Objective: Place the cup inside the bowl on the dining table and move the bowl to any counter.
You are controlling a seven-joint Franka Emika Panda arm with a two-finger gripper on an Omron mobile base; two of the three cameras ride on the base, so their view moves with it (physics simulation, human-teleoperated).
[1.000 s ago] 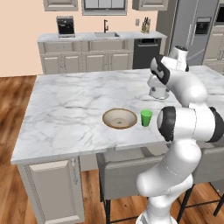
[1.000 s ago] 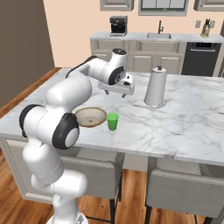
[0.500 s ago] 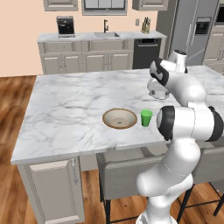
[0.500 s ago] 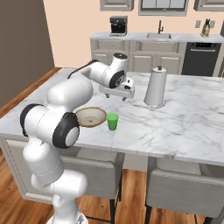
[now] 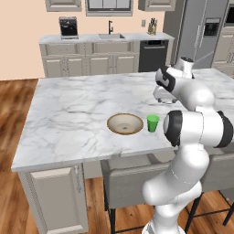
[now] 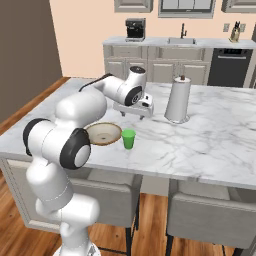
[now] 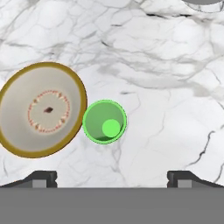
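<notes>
1. The bowl [image 7: 41, 109] sits on the dining table [image 5: 68, 109], left in the hand view: wide, shallow, brown wood-like rim, pale speckled inside.
2. The cup [image 7: 105, 121] stands upright just beside the bowl's rim, apart by a sliver; a small, plain, bright green tumbler, round mouth up.
3. The gripper [image 7: 112, 177] hangs above the table, empty, its tips spread wide. The cup lies ahead and slightly left of centre, below the hand.
4. A paper towel holder [image 6: 176, 100] stands well right on veined marble.
</notes>
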